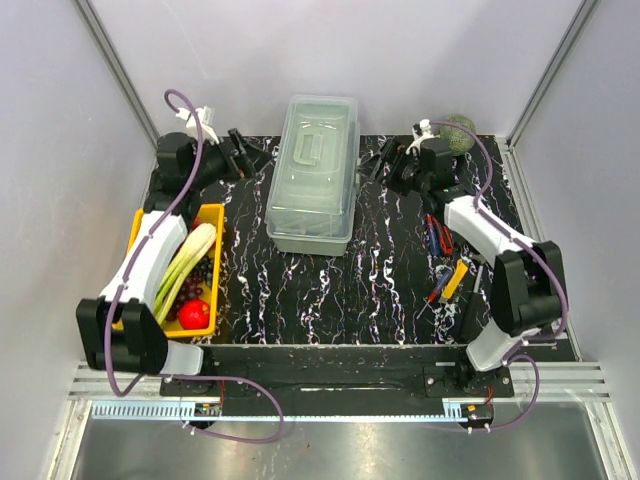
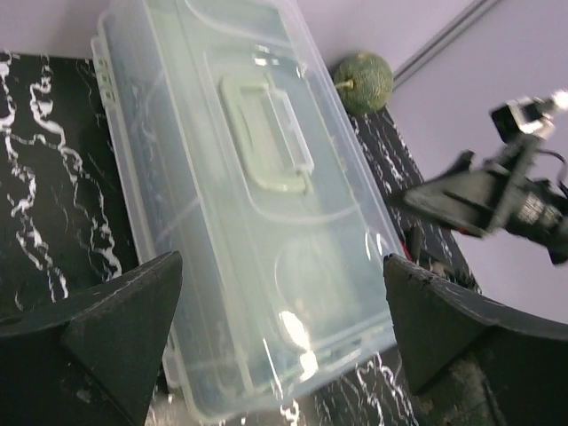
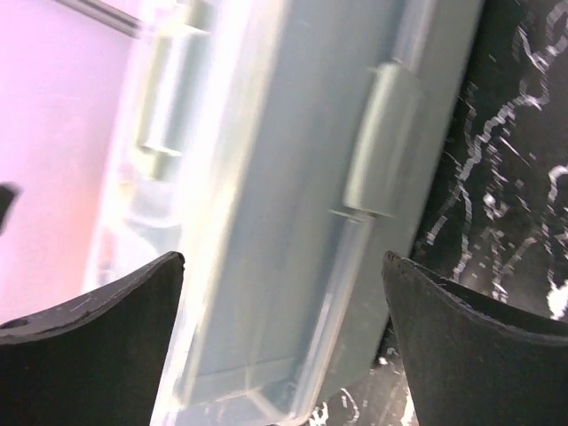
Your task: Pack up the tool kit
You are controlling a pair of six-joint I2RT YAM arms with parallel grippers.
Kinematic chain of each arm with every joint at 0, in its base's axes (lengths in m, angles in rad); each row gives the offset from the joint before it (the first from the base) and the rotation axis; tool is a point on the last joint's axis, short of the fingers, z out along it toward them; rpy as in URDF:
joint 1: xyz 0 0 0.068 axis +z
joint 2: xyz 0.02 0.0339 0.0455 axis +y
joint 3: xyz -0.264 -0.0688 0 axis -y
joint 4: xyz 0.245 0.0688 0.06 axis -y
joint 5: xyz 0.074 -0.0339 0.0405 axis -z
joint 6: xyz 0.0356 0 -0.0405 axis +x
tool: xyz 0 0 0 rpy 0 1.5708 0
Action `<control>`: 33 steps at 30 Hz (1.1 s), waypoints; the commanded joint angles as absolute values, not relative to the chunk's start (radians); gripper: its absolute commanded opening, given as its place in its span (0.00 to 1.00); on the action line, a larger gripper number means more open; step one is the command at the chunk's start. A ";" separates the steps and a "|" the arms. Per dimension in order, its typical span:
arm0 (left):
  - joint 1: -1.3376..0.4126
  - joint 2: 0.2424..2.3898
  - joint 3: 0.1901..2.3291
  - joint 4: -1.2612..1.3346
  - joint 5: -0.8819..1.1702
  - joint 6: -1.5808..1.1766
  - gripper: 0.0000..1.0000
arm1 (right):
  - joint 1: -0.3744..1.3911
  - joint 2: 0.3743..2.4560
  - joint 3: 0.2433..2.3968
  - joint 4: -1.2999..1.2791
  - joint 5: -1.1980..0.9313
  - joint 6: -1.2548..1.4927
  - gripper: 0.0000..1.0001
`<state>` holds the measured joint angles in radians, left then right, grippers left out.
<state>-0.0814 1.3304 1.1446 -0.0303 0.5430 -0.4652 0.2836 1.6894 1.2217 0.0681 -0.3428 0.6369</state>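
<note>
Toolbox (image 1: 313, 178) stands with its lid closed at table centre, between the grippers and touching neither. Left gripper (image 1: 240, 152) is at its 9 o'clock and right gripper (image 1: 384, 160) at its 3 o'clock, both with jaws wide. The top and left wrist views show the hand tools (image 1: 442, 262), lying loose at the toolbox's 4 o'clock. The right wrist view shows a side clasp (image 3: 380, 142).

On the surface (image 1: 330, 300), the toolbox (image 1: 313, 175) sits at 12 o'clock from centre. The tray (image 1: 219, 265) lies at 9 o'clock, with produce (image 1: 185, 272) in it. Loose hand tools (image 1: 445, 272) lie at 4 o'clock. A round fruit (image 1: 461, 131) rests at 2 o'clock, just behind the right jaws. The left jaws sit at 10 o'clock.
</note>
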 commanded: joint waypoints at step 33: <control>-0.155 1.261 0.881 -0.023 0.673 -0.554 0.77 | 0.564 1.519 1.112 -0.110 -0.348 0.704 0.49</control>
